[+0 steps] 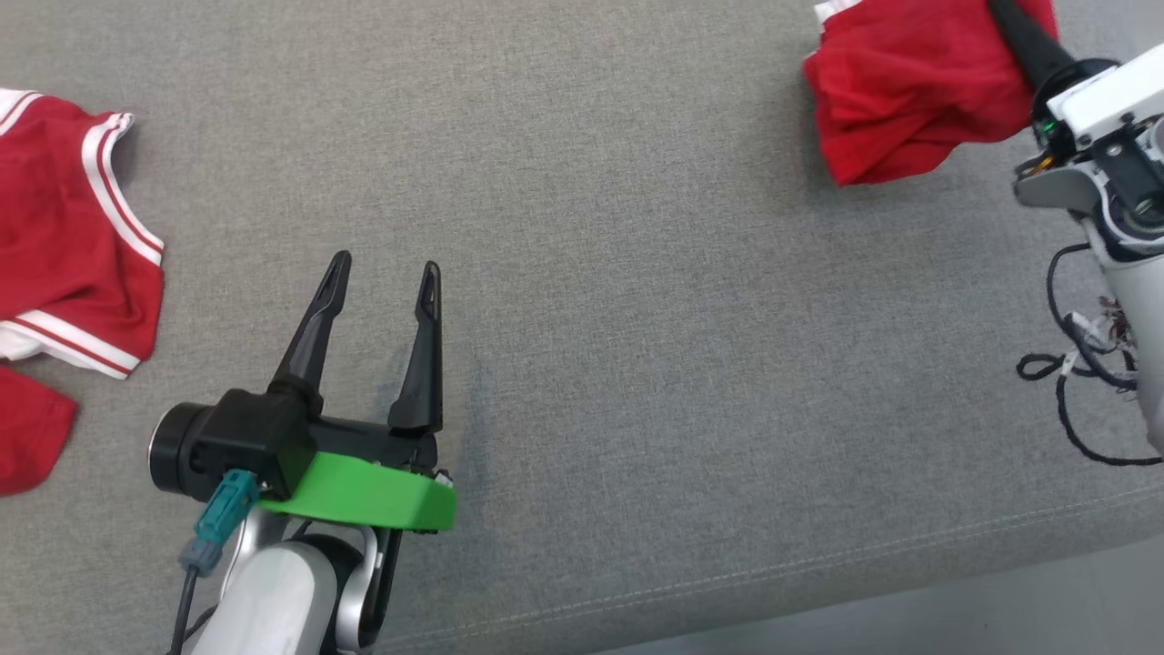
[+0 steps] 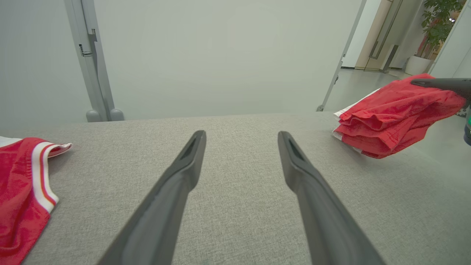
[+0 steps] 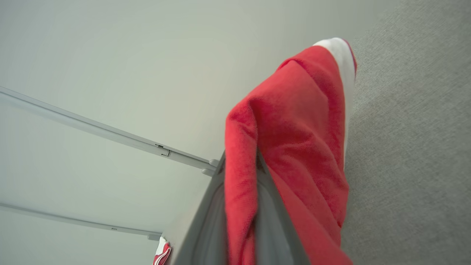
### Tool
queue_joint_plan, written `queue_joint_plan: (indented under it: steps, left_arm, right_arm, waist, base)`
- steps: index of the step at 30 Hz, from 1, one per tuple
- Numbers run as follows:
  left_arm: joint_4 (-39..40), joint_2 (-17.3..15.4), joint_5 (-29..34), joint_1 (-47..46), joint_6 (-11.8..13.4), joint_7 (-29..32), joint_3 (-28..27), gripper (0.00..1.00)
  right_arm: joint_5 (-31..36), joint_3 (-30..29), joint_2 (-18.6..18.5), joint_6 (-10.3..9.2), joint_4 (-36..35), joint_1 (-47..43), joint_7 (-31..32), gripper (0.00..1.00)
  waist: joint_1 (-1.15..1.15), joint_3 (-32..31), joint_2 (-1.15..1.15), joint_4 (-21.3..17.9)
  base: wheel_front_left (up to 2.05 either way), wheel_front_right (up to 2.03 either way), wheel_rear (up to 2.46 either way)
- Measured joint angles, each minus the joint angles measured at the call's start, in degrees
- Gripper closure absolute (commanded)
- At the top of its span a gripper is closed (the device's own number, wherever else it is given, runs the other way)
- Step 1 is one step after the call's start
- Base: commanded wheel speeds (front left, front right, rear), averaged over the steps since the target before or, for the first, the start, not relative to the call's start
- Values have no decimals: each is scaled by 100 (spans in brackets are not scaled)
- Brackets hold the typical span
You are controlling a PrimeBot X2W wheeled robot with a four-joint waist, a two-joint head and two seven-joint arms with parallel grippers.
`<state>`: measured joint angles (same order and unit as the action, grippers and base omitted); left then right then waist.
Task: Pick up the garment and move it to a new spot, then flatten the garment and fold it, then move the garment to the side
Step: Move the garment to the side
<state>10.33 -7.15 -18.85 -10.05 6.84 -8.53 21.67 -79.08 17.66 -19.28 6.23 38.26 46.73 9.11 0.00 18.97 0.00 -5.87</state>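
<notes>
Gripping a bunched fold of the red garment (image 1: 896, 100), the right jaws held it at the tabletop's (image 1: 637, 273) far right corner. The left jaws stood wide and empty near the tabletop's front edge, well apart, leaving the right arm nearer.

Left gripper (image 1: 386, 265): black tapered fingers (image 1: 314, 332), green bracket (image 1: 364, 496) at its six o'clock, teal plug (image 1: 223, 514); white right forearm (image 1: 1137, 300) carries loose black cables (image 1: 1068, 364).
</notes>
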Motion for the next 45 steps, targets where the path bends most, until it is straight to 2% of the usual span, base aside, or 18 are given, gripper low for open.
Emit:
queue_joint_plan:
  steps: [4,11,15,25,34,40,45]
  left_arm:
    - [121,-5,75,-1,0,63,44,0]
    - [342,-64,202,-76,0,143,57,0]
    - [483,-66,249,-237,0,197,66,0]
    - [782,-68,309,-529,0,328,-30,0]
    - [900,-88,411,-699,0,352,-186,0]
    - [928,-183,548,-701,0,354,-352,0]
    - [931,-240,587,-701,0,356,-420,0]
  right_arm:
    - [0,-127,-201,-152,-7,344,1,100]
    - [16,-299,-338,-393,-54,992,1,100]
    - [16,-435,-458,-570,-49,1300,1,100]
    - [110,-519,-666,-836,9,2067,1,100]
    - [138,-650,-722,-825,208,2438,-133,100]
    - [-21,-661,-330,-579,532,2070,-253,100]
    - [-102,-684,-246,-378,643,1925,-335,100]
  waist:
    - [0,88,0,-59]
    - [0,353,0,-29]
    - [0,534,0,49]
    - [0,1083,0,368]
    - [0,1622,0,671]
    - [1,1893,0,675]
    - [1,1950,0,458]
  base:
    - [0,0,0]
    - [0,0,0]
    - [0,0,0]
    - [0,0,0]
    - [0,0,0]
    - [0,0,0]
    - [0,0,0]
